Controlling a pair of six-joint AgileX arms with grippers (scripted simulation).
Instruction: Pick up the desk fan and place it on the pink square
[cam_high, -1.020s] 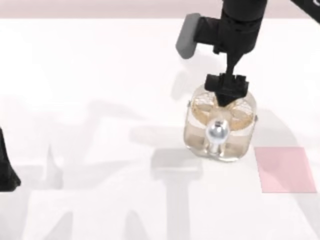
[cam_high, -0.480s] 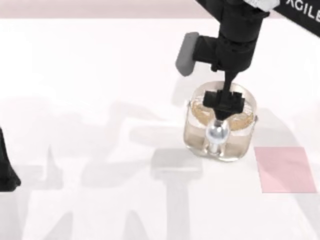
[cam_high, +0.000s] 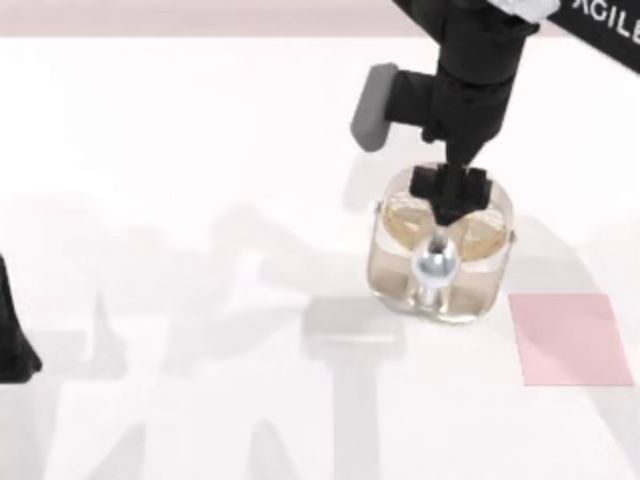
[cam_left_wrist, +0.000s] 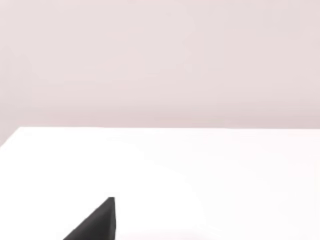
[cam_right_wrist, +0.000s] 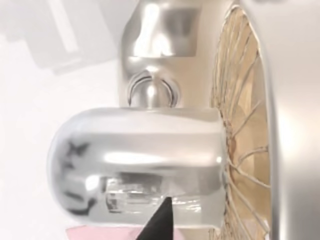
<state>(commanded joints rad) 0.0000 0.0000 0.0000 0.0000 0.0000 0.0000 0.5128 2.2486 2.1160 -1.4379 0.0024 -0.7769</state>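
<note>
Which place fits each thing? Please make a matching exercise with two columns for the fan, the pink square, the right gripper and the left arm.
Things:
1. fan
2. pink square
3. right gripper
4. left arm

Places:
A. at the table's left edge, parked
B. flat on the table, right of the fan, bare
C. standing on the table, not on the pink patch
D. directly above the fan's cage

Pairs: 1-C, 2-B, 3-D, 4-A

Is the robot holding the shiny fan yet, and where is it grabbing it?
It cannot be told. The right gripper is down at the top of the desk fan, by its cage, but no grip shows. The left arm is parked at the table's left edge.
</note>
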